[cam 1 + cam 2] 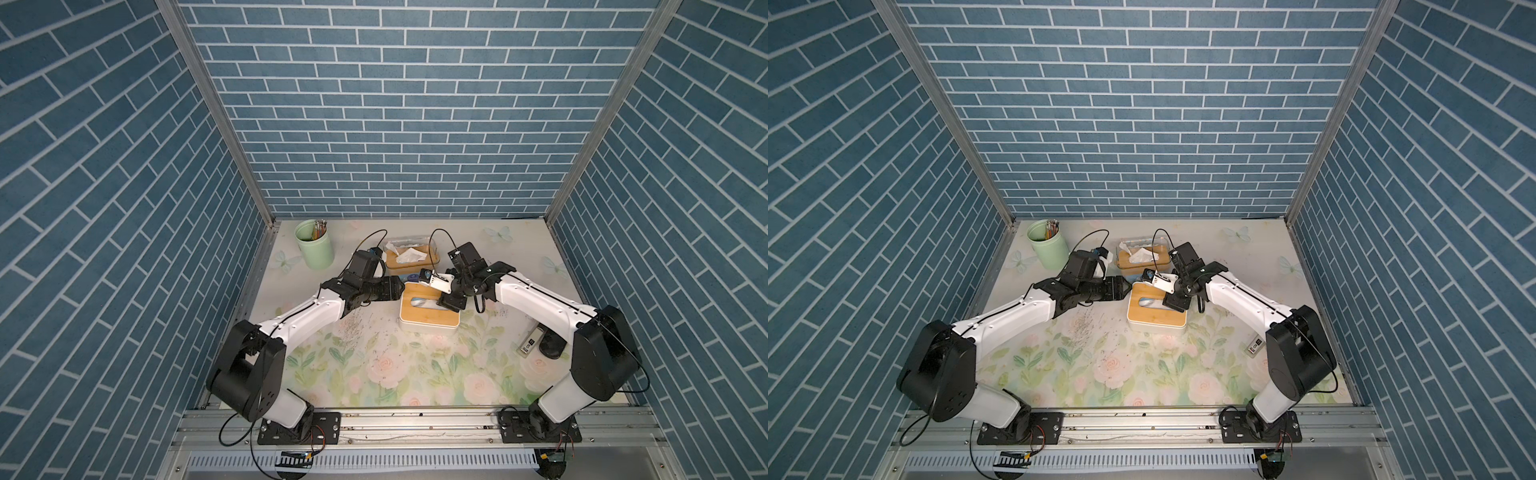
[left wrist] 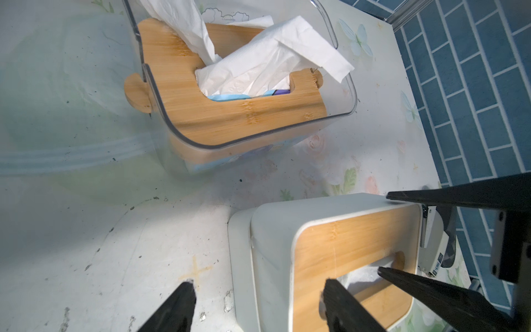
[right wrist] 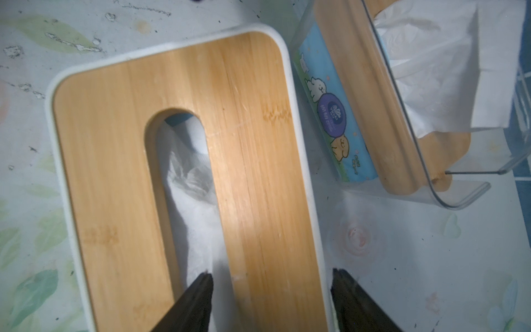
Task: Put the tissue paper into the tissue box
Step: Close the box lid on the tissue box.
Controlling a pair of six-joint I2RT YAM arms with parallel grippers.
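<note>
The white tissue box (image 1: pixel 428 320) with a slotted bamboo lid (image 3: pixel 258 143) sits mid-table in both top views. White tissue paper (image 3: pixel 195 218) lies inside the slot, below the lid. My right gripper (image 3: pixel 271 287) is open. One of its fingers (image 3: pixel 201 290) rests in the slot on the tissue, and the other is outside the box's long wall. My left gripper (image 2: pixel 261 299) is also open, straddling the box's end wall with one finger (image 2: pixel 336 299) over the lid and one over the table. It holds nothing.
Behind stands a clear box (image 2: pixel 344 112) with a bamboo insert, a blue tissue pack (image 3: pixel 330 109) and loose tissue (image 2: pixel 273 57) sticking out. A green cup of pencils (image 1: pixel 314 249) is back left. A small grey device (image 1: pixel 530 345) lies by the right arm.
</note>
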